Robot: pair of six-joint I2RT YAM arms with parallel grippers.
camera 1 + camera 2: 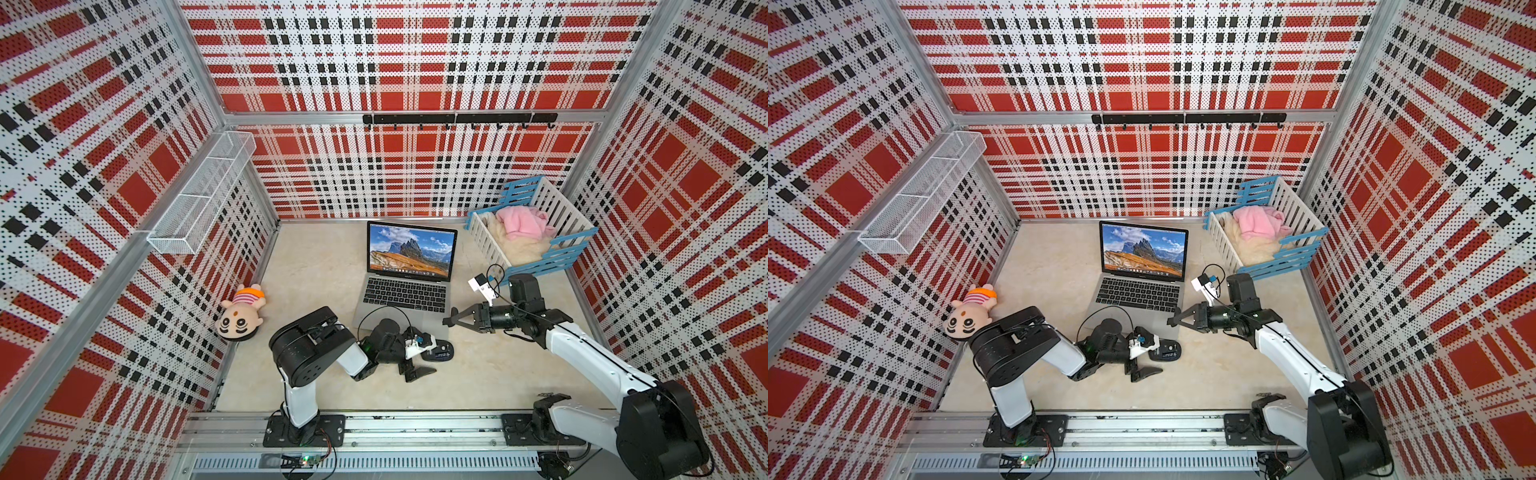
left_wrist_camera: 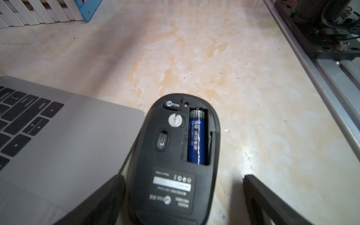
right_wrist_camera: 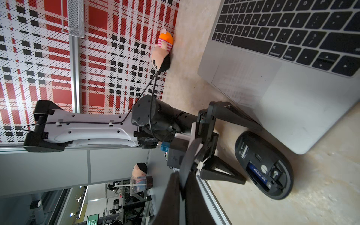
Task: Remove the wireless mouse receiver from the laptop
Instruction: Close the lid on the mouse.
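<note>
Inside red checked walls (image 1: 395, 174), on a pale table (image 1: 316, 266), the wireless mouse receiver (image 2: 173, 105) is tucked in the mouse (image 2: 171, 155) by the laptop (image 1: 405, 293). The left gripper (image 2: 183, 178) is held wide; a black cover (image 3: 188, 161) is pinched by the right gripper (image 3: 183, 181).

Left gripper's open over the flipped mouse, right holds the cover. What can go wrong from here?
1. The left gripper stands open astride the mouse, close by the laptop corner: closing may shove either.
2. The battery lies uncovered: tipping the mouse could spill it.
3. The right gripper pinches the thin cover near its edge: it may slip.
</note>
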